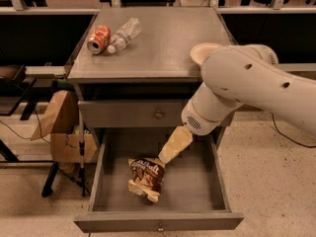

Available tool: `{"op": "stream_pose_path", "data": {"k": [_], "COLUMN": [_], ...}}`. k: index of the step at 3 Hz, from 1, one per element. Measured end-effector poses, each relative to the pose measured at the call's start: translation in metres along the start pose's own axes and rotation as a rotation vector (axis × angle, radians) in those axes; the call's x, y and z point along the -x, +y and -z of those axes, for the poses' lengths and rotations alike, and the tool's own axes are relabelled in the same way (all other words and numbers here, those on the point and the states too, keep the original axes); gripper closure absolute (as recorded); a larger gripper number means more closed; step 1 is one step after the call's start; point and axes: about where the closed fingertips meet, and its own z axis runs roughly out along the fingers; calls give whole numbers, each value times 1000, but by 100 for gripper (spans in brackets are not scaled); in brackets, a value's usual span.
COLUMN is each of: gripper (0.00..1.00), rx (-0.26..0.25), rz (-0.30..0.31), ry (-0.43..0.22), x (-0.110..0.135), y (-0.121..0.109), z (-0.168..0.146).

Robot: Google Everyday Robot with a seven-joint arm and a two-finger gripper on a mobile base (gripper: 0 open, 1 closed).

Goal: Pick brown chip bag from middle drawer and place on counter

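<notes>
Now | gripper (167,156) at far-right corner of brown chip bag (146,177); opening: cannot tell | risk: off-centre pinch slips

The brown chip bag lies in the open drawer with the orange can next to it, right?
No. The camera view shows the orange can on the counter. The brown chip bag does lie in the open drawer, with the gripper close to its upper edge.

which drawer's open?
The middle drawer, pulled out with the brown chip bag inside; the gripper hangs over it by the bag. The upper drawer is shut.
</notes>
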Motion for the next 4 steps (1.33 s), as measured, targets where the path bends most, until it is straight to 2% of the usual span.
{"op": "stream_pose_path", "data": {"k": [2,3,4], "gripper": [0,0,0], "rx": [-5,7,48], "rz": [-25,-140,-294], "ry": [-1,-5,-43], "x": [0,11,25], "y": [0,-2,-10], "z": [-3,-67,-139]}}
